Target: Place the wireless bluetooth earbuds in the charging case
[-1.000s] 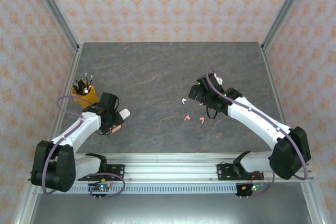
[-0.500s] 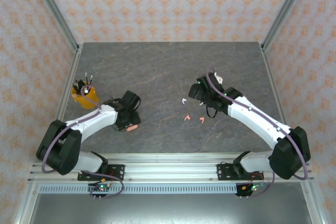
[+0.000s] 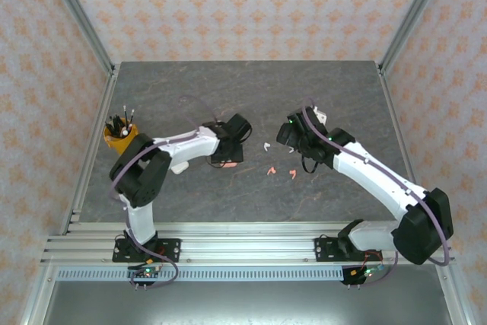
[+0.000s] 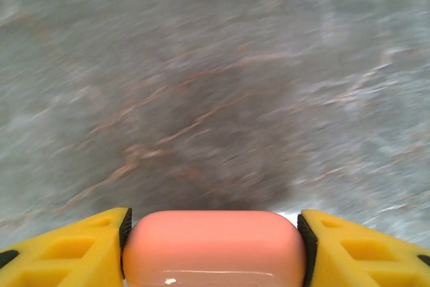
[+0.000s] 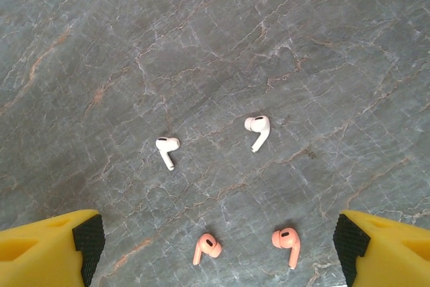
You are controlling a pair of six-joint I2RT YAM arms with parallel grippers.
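My left gripper [image 4: 211, 236] is shut on a salmon-pink charging case [image 4: 211, 250], its black pads pressing both ends; that view is motion-blurred. From above, the left gripper [image 3: 230, 151] holds the pink case [image 3: 229, 163] just left of the table's middle. A white charging case [image 3: 180, 166] lies on the table beside the left forearm. Two white earbuds [image 5: 167, 147] [image 5: 257, 128] and two pink earbuds [image 5: 207, 247] [image 5: 287, 241] lie loose on the slate. My right gripper [image 5: 216, 230] hangs open above them, its fingers wide on either side of the pink pair.
A yellow cup of pens [image 3: 122, 137] stands near the left edge of the grey stone table [image 3: 228, 89]. Metal frame posts and patterned walls close in the sides and back. An aluminium rail [image 3: 243, 245] runs along the near edge.
The left arm has swung right, from beside the pen cup to near the table's middle, carrying the pink case. The white case stayed behind. The right arm has barely moved.
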